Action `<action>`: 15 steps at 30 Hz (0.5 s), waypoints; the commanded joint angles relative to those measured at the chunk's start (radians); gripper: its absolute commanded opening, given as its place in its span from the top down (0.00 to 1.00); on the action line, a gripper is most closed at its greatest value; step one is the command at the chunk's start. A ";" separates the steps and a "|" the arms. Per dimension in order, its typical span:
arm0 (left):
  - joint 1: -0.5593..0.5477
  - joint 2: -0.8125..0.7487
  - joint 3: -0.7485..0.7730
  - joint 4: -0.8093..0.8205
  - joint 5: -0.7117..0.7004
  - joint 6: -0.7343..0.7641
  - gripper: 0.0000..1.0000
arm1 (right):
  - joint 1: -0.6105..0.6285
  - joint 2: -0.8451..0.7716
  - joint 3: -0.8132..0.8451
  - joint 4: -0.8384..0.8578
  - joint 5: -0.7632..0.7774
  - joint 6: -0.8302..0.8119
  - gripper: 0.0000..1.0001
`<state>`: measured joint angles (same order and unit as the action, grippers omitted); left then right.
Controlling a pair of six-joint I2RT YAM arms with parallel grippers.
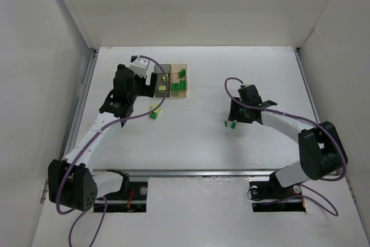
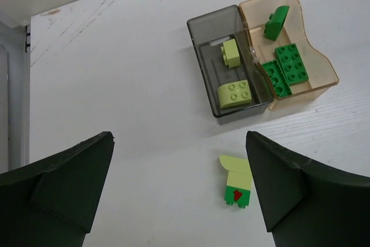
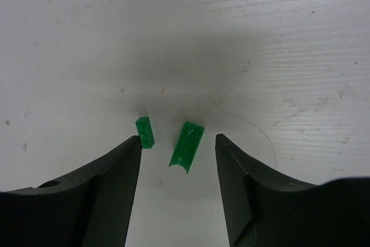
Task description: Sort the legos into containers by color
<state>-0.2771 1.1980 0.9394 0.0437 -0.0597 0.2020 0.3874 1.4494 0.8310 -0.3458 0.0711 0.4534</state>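
The dark grey container (image 2: 199, 41) holds two pale yellow-green legos (image 2: 234, 93). The amber container (image 2: 321, 65) joined to it holds dark green legos (image 2: 292, 62). A loose pale piece joined to a dark green brick (image 2: 236, 180) lies on the table just inside the right finger of my left gripper (image 2: 179, 137), which is open and held above the table. My right gripper (image 3: 178, 140) is open and low, with a dark green lego (image 3: 186, 146) between its fingers and a smaller dark green one (image 3: 145, 132) by the left fingertip. From above I see the containers (image 1: 172, 80), the left gripper (image 1: 151, 87) and the right gripper (image 1: 234, 121).
White walls enclose the table on the left, back and right. A metal rail (image 1: 81, 96) runs along the left edge. The loose joined bricks (image 1: 155, 113) lie in front of the containers, and the green pair (image 1: 230, 124) lies right of centre.
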 commanded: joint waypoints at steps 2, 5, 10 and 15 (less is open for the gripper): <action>-0.016 -0.067 -0.065 0.111 -0.068 -0.016 0.04 | 0.007 0.045 0.005 0.053 -0.016 0.036 0.41; -0.025 -0.089 -0.094 0.123 -0.077 -0.004 0.03 | 0.016 0.060 0.005 0.053 -0.016 0.047 0.42; -0.025 -0.107 -0.105 0.124 -0.086 0.005 0.03 | 0.037 0.060 -0.004 0.030 0.004 0.079 0.43; -0.025 -0.107 -0.105 0.124 -0.077 -0.004 0.03 | 0.050 0.051 -0.004 0.018 0.035 0.100 0.44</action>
<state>-0.2955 1.1252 0.8360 0.1123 -0.1291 0.2039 0.4267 1.5169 0.8268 -0.3359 0.0711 0.5205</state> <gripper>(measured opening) 0.971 0.564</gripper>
